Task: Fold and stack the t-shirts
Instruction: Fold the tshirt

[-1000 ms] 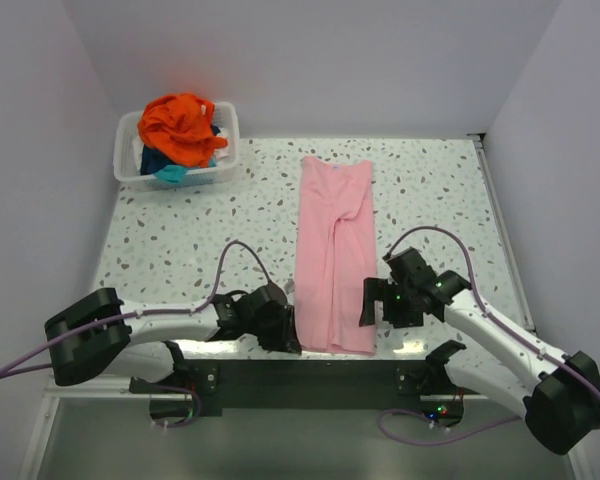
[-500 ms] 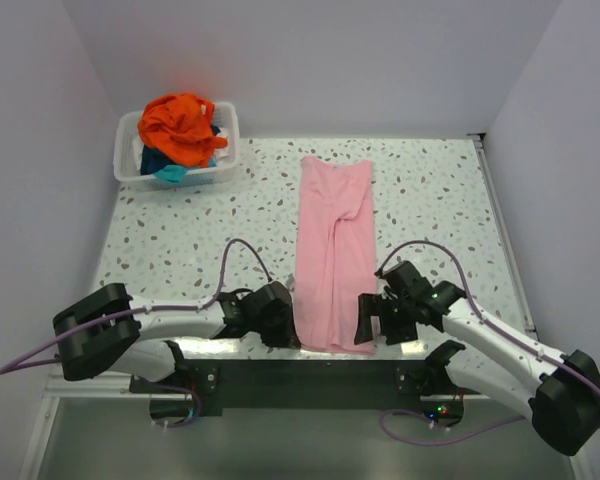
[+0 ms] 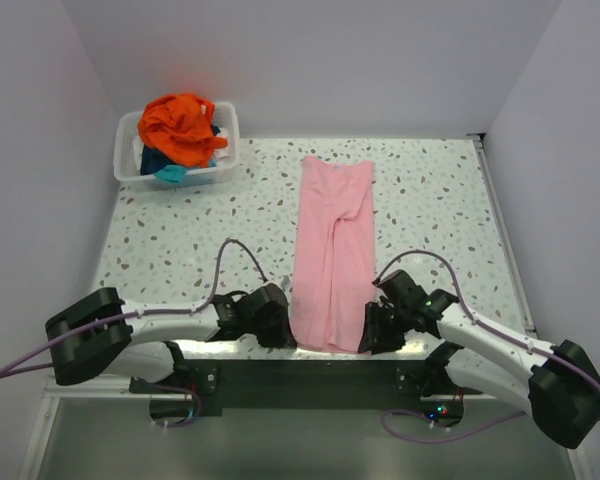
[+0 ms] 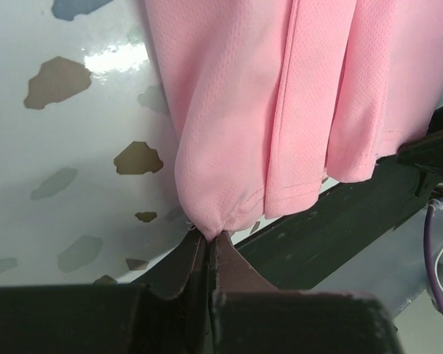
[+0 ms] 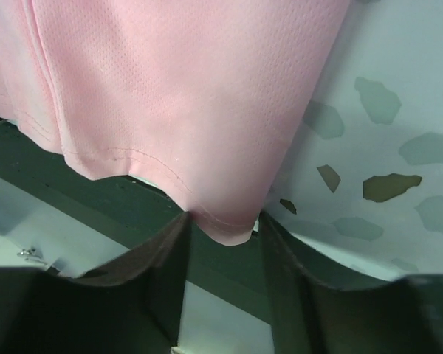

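At the hem, left tool [image 4: 207, 240] has pinched the pink t-shirt [image 4: 280, 96].

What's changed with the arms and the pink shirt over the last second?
The left gripper has closed and now pinches the near left corner of the pink t-shirt. The right gripper slid toward the near edge, onto the near right corner; its jaws straddle the hem, not yet shut. The rest of the shirt, the white bin and the t-shirts in it stayed put.
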{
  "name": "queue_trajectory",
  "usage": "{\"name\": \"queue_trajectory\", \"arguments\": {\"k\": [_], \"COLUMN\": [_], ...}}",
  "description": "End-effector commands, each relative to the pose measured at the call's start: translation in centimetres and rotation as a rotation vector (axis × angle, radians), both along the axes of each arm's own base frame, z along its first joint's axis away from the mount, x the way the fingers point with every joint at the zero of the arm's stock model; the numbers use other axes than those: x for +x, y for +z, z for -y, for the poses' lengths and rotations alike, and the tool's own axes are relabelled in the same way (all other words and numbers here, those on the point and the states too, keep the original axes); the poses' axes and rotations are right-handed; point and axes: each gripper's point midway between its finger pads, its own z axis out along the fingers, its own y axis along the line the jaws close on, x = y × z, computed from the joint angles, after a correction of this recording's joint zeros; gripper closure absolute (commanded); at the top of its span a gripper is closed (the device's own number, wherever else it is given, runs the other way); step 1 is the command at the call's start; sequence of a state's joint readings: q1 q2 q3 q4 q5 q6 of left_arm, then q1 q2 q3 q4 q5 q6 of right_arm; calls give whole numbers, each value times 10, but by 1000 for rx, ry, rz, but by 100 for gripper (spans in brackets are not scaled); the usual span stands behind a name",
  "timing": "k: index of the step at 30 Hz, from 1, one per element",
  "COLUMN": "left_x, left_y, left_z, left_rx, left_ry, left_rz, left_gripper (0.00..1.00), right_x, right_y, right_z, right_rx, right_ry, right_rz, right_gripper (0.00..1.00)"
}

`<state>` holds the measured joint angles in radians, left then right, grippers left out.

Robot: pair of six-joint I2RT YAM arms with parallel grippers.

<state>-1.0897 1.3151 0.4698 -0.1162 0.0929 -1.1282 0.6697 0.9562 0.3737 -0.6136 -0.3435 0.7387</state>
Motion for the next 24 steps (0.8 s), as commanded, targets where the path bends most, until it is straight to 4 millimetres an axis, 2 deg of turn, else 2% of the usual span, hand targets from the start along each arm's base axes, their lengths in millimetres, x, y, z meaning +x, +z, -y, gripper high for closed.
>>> {"name": "queue_trajectory", "arguments": {"k": [1,2,5,7,9,13,16,19,21,22,23,24], "left_x": [0,-1,-1,-3,-6,-12,-16,-10,-4,7,14,20], "left_y": [1,1,-4,-3,-1,1,6,13,27,31,45,48], "left_z": [-6,-6,-9,-9,-11,-19,-20,-18,-6,-5,2,5], "left_rx": [-5,-9,-9,-19,-28,-26,-38,-44,-73,-62,-66,-54], "left_ry": [17,19,46,51,58,71,63,64,37,60,56,57], "left_rz": [18,19,8,-1,-1,10,16,46,81,128,160,178], "left_gripper": [100,100,100,100,100,100,100,100,100,100,100,100], "right_x": [3,2,4,0,-6,-19,-21,-10,-1,11,17,23], "right_y": [-8,-10,-9,-9,-8,-3,5,11,23,33,35,39], "right_z": [-5,-6,-13,-13,-13,-16,-20,-18,-23,-27,-28,-30], "right_rx": [14,20,55,56,65,90,122,95,94,95,86,83], "right_ry": [-30,-40,-34,-29,-27,-31,-21,-14,-4,-8,-17,-22], "right_rz": [0,-7,2,-12,-21,-35,-17,38,68,114,134,158], "right_gripper": [60,76,86,89,100,100,100,100,100,100,100,100]}}
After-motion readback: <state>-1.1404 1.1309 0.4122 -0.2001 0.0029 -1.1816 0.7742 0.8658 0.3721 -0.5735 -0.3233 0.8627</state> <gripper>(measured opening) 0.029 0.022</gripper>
